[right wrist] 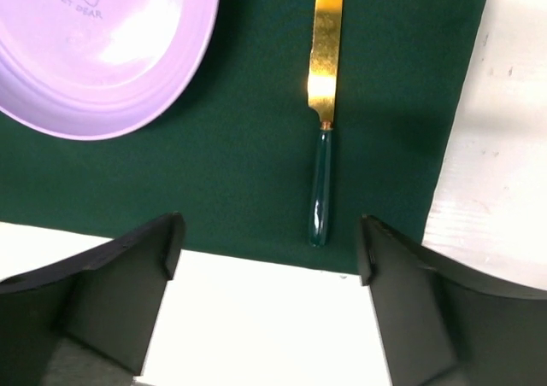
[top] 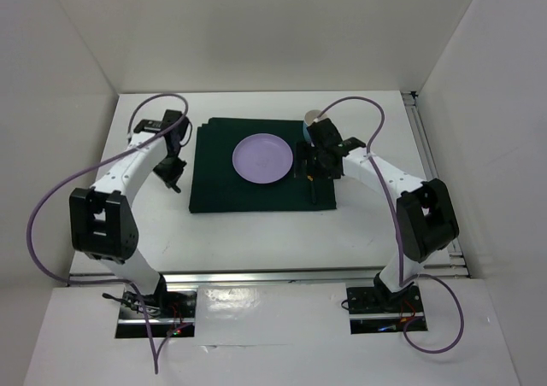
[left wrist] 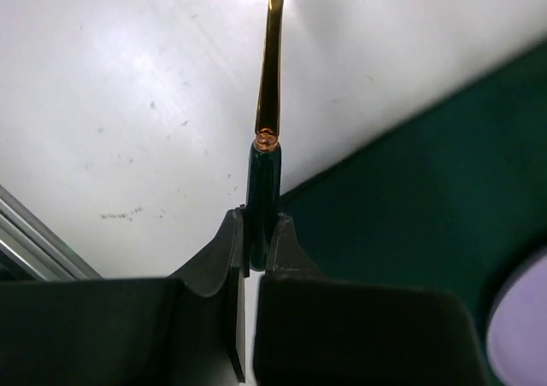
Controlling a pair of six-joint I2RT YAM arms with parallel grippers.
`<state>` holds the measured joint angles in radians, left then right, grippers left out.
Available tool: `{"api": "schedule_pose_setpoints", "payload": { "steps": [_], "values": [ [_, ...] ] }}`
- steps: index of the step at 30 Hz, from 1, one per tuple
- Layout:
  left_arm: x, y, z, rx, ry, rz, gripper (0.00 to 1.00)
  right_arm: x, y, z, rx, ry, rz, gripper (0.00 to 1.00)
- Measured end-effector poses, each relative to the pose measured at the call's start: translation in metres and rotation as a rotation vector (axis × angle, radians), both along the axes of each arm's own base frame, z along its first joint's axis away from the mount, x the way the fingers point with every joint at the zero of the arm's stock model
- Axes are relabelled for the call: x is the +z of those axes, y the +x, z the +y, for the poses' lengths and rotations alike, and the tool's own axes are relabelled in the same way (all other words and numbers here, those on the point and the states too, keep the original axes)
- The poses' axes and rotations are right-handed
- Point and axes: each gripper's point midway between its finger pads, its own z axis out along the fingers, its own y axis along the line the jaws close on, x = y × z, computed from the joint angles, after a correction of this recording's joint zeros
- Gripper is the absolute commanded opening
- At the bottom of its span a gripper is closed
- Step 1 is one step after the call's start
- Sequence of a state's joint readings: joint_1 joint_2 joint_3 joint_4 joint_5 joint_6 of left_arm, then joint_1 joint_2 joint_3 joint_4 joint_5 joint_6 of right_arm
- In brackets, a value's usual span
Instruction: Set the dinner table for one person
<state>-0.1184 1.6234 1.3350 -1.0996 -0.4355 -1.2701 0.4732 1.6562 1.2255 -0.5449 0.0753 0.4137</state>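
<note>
The dinner table (top: pixel 256 241), white and flat with a metal rail at its near edge, is spread beneath both arms. The left arm is bent toward the left edge of the green mat (top: pixel 256 196). The left gripper (left wrist: pixel 256 241) is clamped on a green-handled gold utensil (left wrist: pixel 269 87). The right gripper (right wrist: pixel 269 232) is held wide apart and empty above a knife (right wrist: pixel 320 190). "SWEET DEAR" is read on the lilac plate (right wrist: pixel 102 61).

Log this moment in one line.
left fingers: shut on gold utensil, green handle | right fingers: open above knife on mat | plate: on mat
</note>
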Motion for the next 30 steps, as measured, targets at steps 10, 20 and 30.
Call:
{"api": "schedule_pose_setpoints", "payload": {
  "steps": [10,20,30],
  "values": [
    [0.002,0.071,-0.079,-0.746,0.044,0.093,0.00,0.021,-0.013,-0.010,-0.025,0.011,-0.002,1.00],
    [-0.063,0.079,-0.105,-0.973,-0.021,0.274,0.00,0.044,-0.022,-0.031,-0.103,0.032,-0.047,1.00],
    [-0.081,0.073,-0.114,-1.011,-0.089,0.314,0.00,0.040,-0.018,-0.058,-0.167,-0.028,-0.042,1.00]
  ]
}}
